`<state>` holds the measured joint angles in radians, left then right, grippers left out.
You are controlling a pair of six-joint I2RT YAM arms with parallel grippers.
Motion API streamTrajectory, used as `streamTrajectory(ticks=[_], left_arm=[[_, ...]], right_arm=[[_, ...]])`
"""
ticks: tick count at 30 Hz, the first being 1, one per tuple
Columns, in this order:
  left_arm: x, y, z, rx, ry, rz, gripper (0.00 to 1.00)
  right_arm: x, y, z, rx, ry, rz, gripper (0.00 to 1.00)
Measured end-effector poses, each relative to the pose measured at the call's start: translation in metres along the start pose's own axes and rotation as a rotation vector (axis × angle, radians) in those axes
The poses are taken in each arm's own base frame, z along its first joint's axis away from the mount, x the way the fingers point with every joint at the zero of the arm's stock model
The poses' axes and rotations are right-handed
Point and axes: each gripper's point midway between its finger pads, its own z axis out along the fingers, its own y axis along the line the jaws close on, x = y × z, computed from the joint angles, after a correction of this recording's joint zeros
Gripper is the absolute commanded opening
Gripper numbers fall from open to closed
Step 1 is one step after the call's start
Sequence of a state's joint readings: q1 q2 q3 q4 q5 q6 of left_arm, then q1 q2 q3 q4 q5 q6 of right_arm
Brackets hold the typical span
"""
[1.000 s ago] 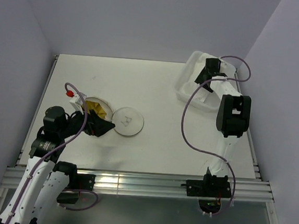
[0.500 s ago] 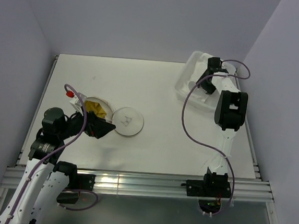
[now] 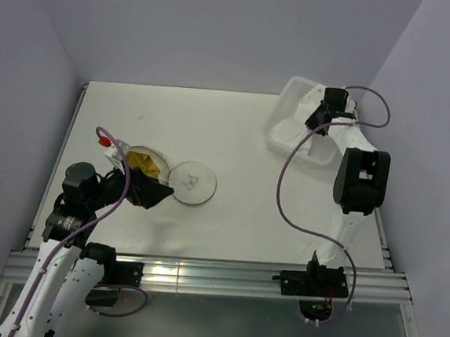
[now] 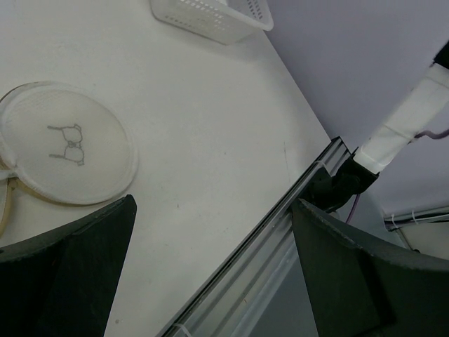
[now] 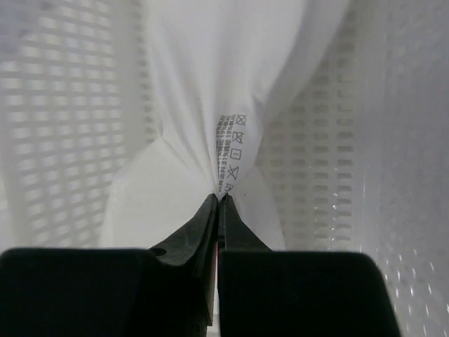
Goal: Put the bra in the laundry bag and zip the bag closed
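White bra (image 5: 224,105) is pinched tight in my right gripper (image 5: 219,200) at the far-right tray (image 3: 285,126), but the laundry bag (image 3: 193,183) sits way left, beside my left gripper (image 4: 212,207) with its jaws spread wide.

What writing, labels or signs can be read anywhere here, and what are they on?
Care label on the white garment: a column of washing symbols; the print beside them is too small to read.
Laundry bag: a small dark line drawing, no words.
Nothing else readable.
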<state>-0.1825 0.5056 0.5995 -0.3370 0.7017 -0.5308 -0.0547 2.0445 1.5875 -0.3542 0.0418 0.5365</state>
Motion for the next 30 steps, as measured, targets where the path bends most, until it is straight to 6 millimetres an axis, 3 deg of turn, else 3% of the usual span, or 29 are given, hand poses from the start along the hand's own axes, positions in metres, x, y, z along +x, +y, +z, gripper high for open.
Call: streamTrajectory(ticks=[4,8,11,13,14,16,17,18,21,22,24,26,30], left_arm=[[-0.001,0.001,0.000,-0.006,-0.005,-0.001,0.99],[-0.002,0.003,0.000,-0.010,-0.007,-0.003,0.99],[-0.002,0.003,0.000,-0.012,-0.007,-0.004,0.99],[-0.002,0.004,0.000,-0.013,-0.006,-0.006,0.99],[-0.002,0.004,0.001,-0.014,-0.005,-0.007,0.99],[-0.002,0.006,0.002,-0.017,-0.001,-0.012,0.99],[-0.001,0.006,0.002,-0.018,0.002,-0.015,0.99],[-0.001,0.007,0.003,-0.020,0.006,-0.018,0.99],[0.001,0.009,0.005,-0.018,0.022,-0.031,0.99],[0.002,0.009,0.006,-0.017,0.027,-0.037,0.99],[0.001,0.010,0.008,-0.013,0.030,-0.048,0.99],[-0.002,0.010,0.012,-0.005,0.023,-0.062,0.99],[0.005,0.005,0.029,0.022,0.066,-0.096,0.99]], right_arm=[[-0.043,0.036,-0.069,-0.182,-0.167,0.004,0.00],[-0.077,0.075,-0.187,-0.435,-0.370,0.011,0.00],[-0.064,0.092,-0.277,-0.625,-0.489,-0.012,0.00],[-0.031,0.098,-0.324,-0.744,-0.525,-0.043,0.00],[-0.009,0.099,-0.339,-0.792,-0.515,-0.058,0.00],[0.044,0.095,-0.350,-0.877,-0.459,-0.091,0.12],[0.070,0.089,-0.347,-0.899,-0.415,-0.100,0.24],[0.096,0.081,-0.336,-0.897,-0.362,-0.104,0.48],[0.176,0.043,-0.278,-0.778,-0.144,-0.118,0.80],[0.206,0.023,-0.257,-0.706,-0.057,-0.121,0.84],[0.247,-0.015,-0.231,-0.580,0.059,-0.132,0.84],[0.267,-0.042,-0.225,-0.509,0.101,-0.126,0.83],[0.244,-0.040,-0.243,-0.542,-0.006,-0.107,0.80]])
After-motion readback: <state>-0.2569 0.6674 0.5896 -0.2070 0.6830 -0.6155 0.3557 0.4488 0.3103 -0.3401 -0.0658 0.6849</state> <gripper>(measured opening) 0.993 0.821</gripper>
